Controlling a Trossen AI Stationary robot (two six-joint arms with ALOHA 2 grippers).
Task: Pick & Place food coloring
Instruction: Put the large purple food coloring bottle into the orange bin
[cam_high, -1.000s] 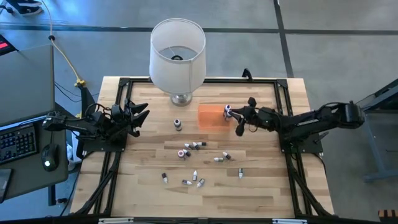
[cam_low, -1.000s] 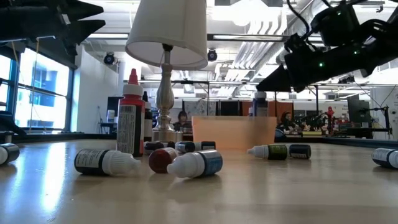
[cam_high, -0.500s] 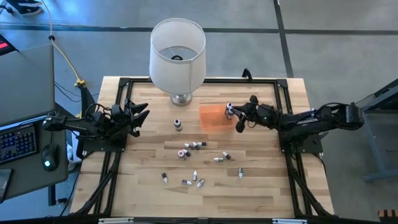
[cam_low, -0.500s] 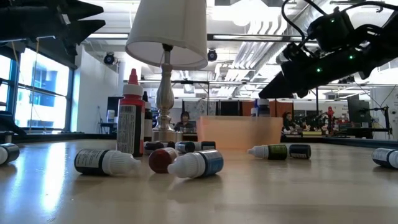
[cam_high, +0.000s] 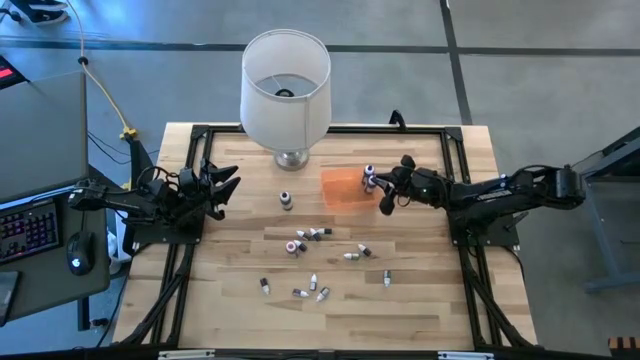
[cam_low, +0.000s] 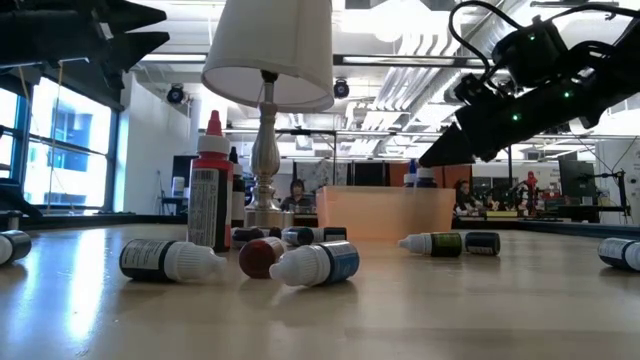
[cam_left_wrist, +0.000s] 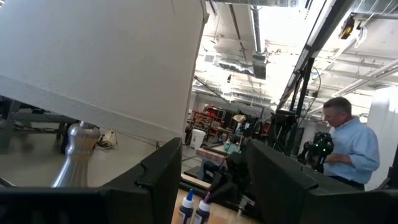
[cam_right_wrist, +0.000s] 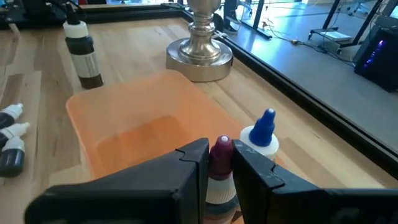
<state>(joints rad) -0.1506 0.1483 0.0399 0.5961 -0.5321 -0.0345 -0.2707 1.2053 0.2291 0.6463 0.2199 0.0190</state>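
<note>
Tray (cam_high: 343, 187), orange and rectangular, is the landmark here, lying on the tabletop (cam_high: 420, 300) just in front of the metal base of the white-shaded lamp (cam_high: 286, 88). The right gripper (cam_high: 372, 181) hangs over the tray's edge on the side away from the lamp's base, its fingers (cam_right_wrist: 249, 167) pinched closed on a small bottle with a purplish-red cap (cam_right_wrist: 220, 163). A second bottle with a blue pointed cap (cam_right_wrist: 263, 132) stands upright just beside the held one, inside the tray. The rest of the food coloring bottles (cam_high: 309, 236) lie scattered on the wood in front of the tray, most on their sides; in the low view a red-capped one (cam_low: 210, 188) stands upright among them. One more upright bottle (cam_high: 286, 200) stands beside the tray, on the side away from the right gripper. The left gripper (cam_high: 222, 184) waits well apart from the tray, beyond that bottle, with its fingers spread and nothing between them.
</note>
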